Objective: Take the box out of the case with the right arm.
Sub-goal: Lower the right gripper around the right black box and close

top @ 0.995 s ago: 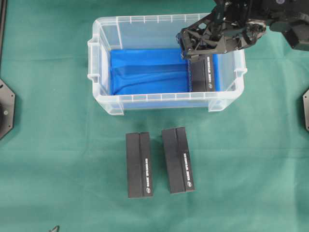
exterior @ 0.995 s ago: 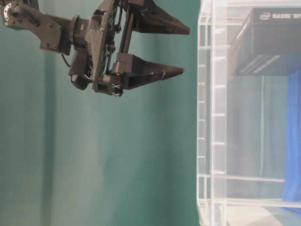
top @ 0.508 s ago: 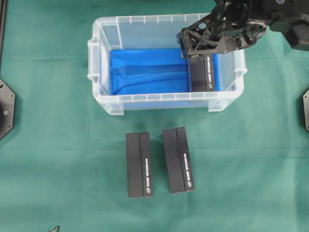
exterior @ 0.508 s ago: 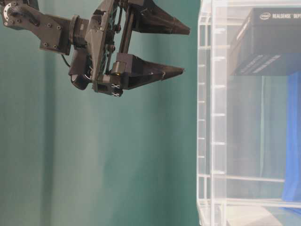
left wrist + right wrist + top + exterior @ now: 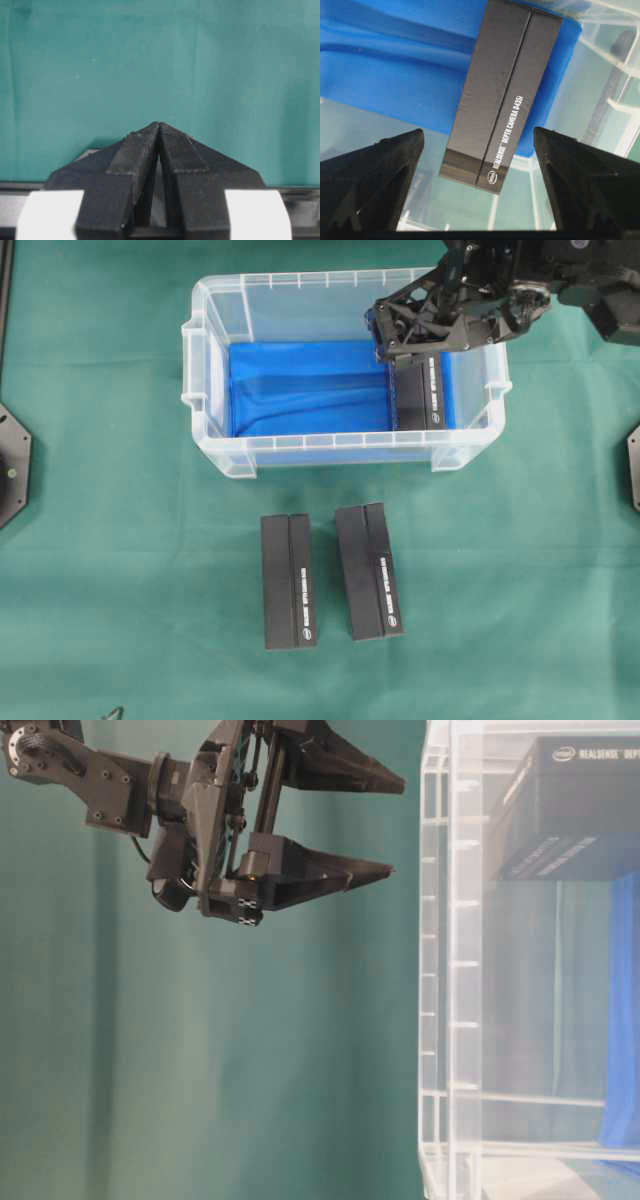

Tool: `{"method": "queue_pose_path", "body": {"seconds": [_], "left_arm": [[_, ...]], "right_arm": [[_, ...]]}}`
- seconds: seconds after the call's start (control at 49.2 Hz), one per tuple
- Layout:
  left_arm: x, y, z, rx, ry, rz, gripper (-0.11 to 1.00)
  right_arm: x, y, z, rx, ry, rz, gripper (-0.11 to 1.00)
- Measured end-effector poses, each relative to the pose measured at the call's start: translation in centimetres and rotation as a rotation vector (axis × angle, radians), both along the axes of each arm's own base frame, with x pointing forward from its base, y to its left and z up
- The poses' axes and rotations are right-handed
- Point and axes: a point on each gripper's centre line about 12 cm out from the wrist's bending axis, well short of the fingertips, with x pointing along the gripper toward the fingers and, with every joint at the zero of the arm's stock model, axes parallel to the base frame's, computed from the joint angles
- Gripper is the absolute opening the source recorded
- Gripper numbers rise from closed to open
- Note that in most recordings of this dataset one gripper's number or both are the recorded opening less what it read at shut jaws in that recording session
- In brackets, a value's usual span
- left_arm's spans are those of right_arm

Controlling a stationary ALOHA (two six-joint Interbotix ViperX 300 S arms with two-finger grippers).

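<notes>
Over the case, sitting toward twelve o'clock on the green worktop, the right gripper hangs with its fingers spread wide, nothing between them. Directly below, in the wrist view, the box lies flat on the blue lining, framed by the two black fingertips but untouched. From overhead that box sits at the three o'clock end of the case, tight by the end wall. Two more black boxes and lie side by side on the cloth at six o'clock, outside the case. The left gripper has its tips pressed together, empty, above bare cloth.
</notes>
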Motion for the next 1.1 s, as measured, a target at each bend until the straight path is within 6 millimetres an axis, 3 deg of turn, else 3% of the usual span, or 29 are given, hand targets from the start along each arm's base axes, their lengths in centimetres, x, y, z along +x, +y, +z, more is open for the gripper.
{"method": "queue_pose_path", "body": {"seconds": [0.163, 0.813, 1.097], "left_arm": [[-0.1, 0.0, 0.0, 0.0, 0.0, 0.0, 0.0], [0.0, 0.0, 0.0, 0.0, 0.0, 0.002, 0.0], [0.0, 0.0, 0.0, -0.001, 0.0, 0.001, 0.0]], "right_arm": [[0.3, -0.1, -0.7, 0.004, 0.02, 0.0, 0.91], [1.2, -1.1, -8.8, 0.021, 0.063, -0.002, 0.91], [1.6, -1.1, -9.4, 0.026, 0.065, -0.001, 0.91]]}}
